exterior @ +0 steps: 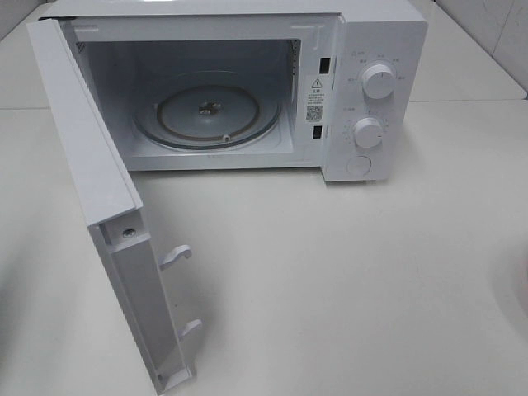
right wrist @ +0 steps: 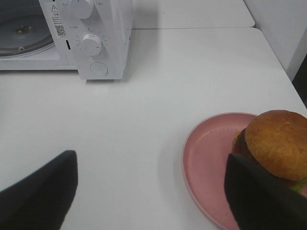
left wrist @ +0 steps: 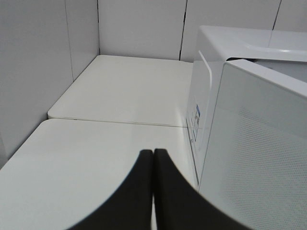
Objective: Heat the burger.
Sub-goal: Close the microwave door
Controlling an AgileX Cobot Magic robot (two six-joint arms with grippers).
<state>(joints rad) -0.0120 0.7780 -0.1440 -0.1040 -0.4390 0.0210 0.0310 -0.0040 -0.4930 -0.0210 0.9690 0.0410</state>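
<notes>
On its pink plate [right wrist: 206, 158] beside the wide-open, empty right gripper [right wrist: 151, 191], the burger [right wrist: 276, 146] looks soft, light, squashable, best cradled low around the bun; left gripper [left wrist: 153, 158] closed, empty.

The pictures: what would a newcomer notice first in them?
The white microwave at the back of the table, with its door swung wide and the glass turntable bare. Next, the burger on a pink plate, off to the microwave's right, with the open right gripper close by.
</notes>
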